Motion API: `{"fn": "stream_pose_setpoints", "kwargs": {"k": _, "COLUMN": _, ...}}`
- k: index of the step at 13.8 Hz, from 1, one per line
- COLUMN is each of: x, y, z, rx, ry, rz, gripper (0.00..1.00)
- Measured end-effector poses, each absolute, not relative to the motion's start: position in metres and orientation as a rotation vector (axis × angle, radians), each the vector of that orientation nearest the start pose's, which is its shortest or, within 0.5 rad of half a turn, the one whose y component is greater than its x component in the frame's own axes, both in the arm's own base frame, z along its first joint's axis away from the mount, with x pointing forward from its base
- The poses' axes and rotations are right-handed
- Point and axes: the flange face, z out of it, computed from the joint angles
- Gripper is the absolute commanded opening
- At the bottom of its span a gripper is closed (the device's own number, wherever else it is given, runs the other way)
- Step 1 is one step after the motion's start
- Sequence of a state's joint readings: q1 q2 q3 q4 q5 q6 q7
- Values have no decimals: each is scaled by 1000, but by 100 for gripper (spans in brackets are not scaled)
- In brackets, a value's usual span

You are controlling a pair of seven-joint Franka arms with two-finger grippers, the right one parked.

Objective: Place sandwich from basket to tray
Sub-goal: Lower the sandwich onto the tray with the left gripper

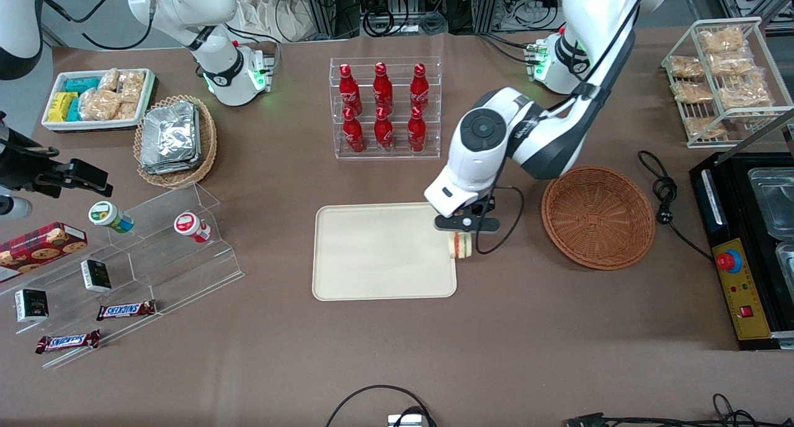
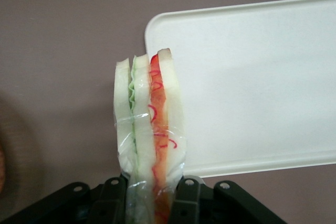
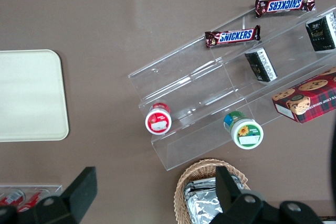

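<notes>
The clear-wrapped sandwich (image 1: 461, 246) (image 2: 149, 124), white bread with red and green filling, hangs in my left gripper (image 1: 464, 233) (image 2: 150, 195), which is shut on it. It hovers over the edge of the cream tray (image 1: 378, 253) (image 2: 252, 82) on the side toward the basket, partly over the brown table. The tray holds nothing. The reddish-brown wicker basket (image 1: 598, 216) stands beside the tray toward the working arm's end and looks empty.
An acrylic rack of red bottles (image 1: 384, 107) stands farther from the front camera than the tray. A black cable (image 1: 667, 197) and a black machine (image 1: 744, 253) lie past the basket. Acrylic steps with snacks (image 1: 124, 253) sit toward the parked arm's end.
</notes>
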State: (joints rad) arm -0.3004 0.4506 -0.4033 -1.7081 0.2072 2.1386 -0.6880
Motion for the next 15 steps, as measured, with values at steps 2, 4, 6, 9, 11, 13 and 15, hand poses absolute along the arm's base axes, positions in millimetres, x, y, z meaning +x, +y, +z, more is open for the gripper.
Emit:
{"fn": "stream_pose_setpoints", "kwargs": {"k": 2, "x": 534, "y": -412, "z": 336, "rx": -3153, "ry": 137, "rz": -41, "gripper": 29}}
{"fn": "stream_pose_setpoints", "kwargs": {"k": 4, "x": 539, "y": -416, "z": 325, "rx": -3157, "ry": 144, "rz": -67, "gripper": 29}}
{"fn": "stream_pose_setpoints", "kwargs": {"k": 6, "x": 538, "y": -423, "z": 312, "rx": -3153, "ry": 173, "rz": -84, "gripper": 29}}
{"fn": "stream_pose_setpoints", "kwargs": {"k": 9, "x": 534, "y": -440, "z": 294, "rx": -3135, "ry": 165, "rz": -110, "gripper": 29}}
{"fn": "stream_pose_setpoints", "kwargs": {"k": 11, "x": 531, "y": -448, "z": 280, "rx": -3119, "ry": 160, "rz": -120, "gripper": 29}}
{"fn": "stream_pose_setpoints", "kwargs": {"k": 13, "x": 531, "y": -452, "z": 268, "rx": -3125, "ry": 164, "rz": -126, "gripper": 29}}
{"fn": "stream_pose_setpoints", "kwargs": {"k": 15, "x": 532, "y": -454, "z": 258, "rx": -3142, "ry": 172, "rz": -139, "gripper": 29}}
